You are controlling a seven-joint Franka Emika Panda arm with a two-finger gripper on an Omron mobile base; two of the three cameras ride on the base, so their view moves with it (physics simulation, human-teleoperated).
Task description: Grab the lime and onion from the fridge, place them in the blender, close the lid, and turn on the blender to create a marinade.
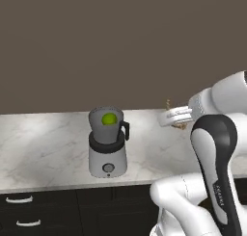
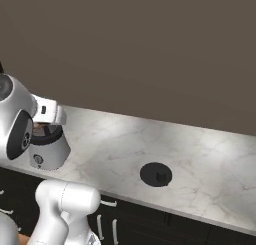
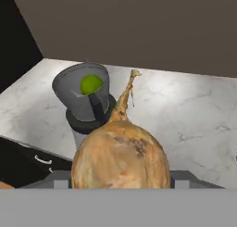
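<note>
From my station I see the blender [image 1: 107, 146] standing on the white marble counter [image 1: 43, 148], its dark grey jar open at the top with no cap on it, black handle on the side facing right in the left base view, round knob on the light grey base facing the cabinet edge. The lime [image 1: 109, 118] sits inside the jar, bright green against the dark wall; the hand view shows it there too, low in the open mouth. The pincer [image 1: 179, 118] hangs above the counter to the right of the blender, well apart from the jar, and it is clamped on the onion [image 3: 120, 156]: in the hand view the golden-tan bulb sits right between the finger tips, its dry stem pointing up toward the back wall. In the left base view I can just make out a bit of brown at the pincer's end. In the right base view the arm's white body covers much of the blender, with the base and knob peeking out below. The lid [image 2: 156, 174] lies flat on the counter well to the right of the blender, knob up, near the front edge. Below the counter run dark drawers [image 1: 34, 213] with pale handles.
</note>
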